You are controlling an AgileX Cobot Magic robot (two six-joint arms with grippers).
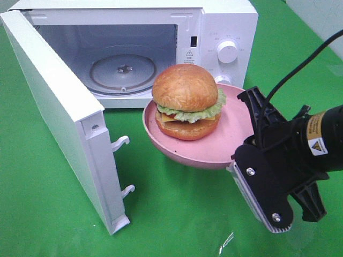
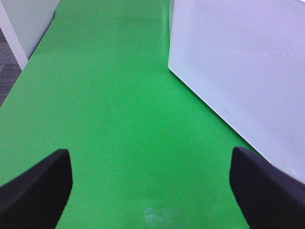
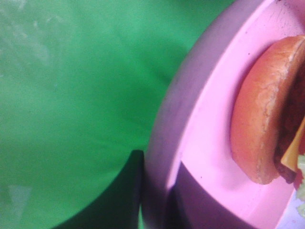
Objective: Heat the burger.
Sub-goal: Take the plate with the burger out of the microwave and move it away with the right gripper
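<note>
Door (image 1: 59, 118) open; R gripper (image 1: 244, 160) clamped on plate (image 1: 214, 144) rim, burger (image 1: 186, 101) aloft. L gripper (image 2: 151, 191) apart, empty. Loading, closing, heating left.

Bright, even overhead light, soft shadows under plate (image 1: 214, 152); sheen on bun (image 1: 185, 85); right wrist view blurred close-up, left wrist soft.

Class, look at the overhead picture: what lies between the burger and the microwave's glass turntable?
In the exterior high view, only the pink plate's far rim and the microwave's open front sill separate the burger from the glass turntable.
</note>
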